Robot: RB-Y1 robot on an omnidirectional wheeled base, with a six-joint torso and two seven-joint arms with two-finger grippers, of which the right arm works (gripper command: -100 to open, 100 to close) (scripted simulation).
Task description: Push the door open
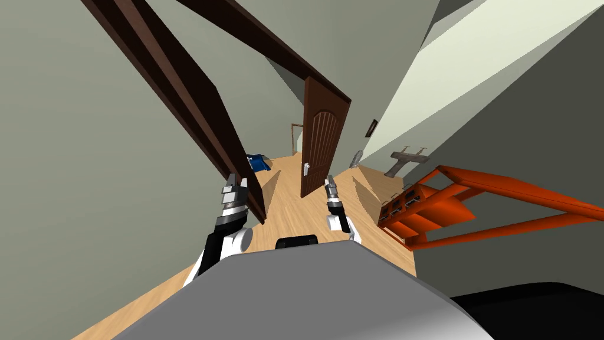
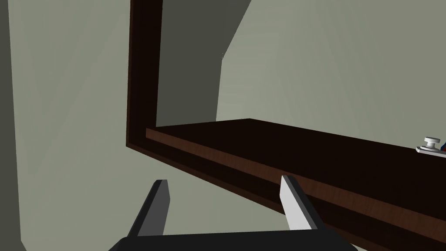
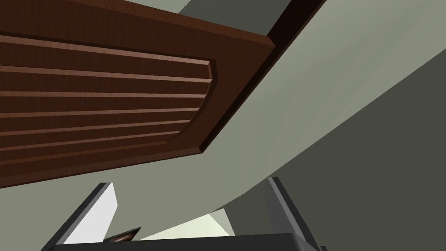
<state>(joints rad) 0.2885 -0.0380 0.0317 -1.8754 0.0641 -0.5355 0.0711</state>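
Neither end effector seems to touch it, and the panelled door (image 1: 318,141) still stands shut in line with the doorframe (image 1: 194,112), so I judge the push not yet begun. At the centre of the head picture it is not turned; the floor (image 1: 289,206) behind shows through the gap left by the open left leaf. The panelled door's whole swing is still left.

The left end effector (image 1: 234,192) sits left of centre, just beside the foot of the doorframe, its fingers spread apart and holding nothing. The right end effector (image 1: 331,190) sits just right of the door's lower edge, fingers likewise spread and empty. The door's panelled face lies ahead of it, apart from the blades.

The door is dark reddish-brown with a wood grain. It has a raised panel with an arched top and long parallel grooves, and a small pale handle (image 1: 307,169) near its left edge in the picture. The doorframe is the same dark wood, square-edged and stepped. The walls (image 1: 88,177) are flat, matt grey-green, and the floor is light planks. At the right of the picture stands an orange rack (image 1: 436,206) of straight bars. A blue object (image 1: 258,162) lies between doorframe and door.
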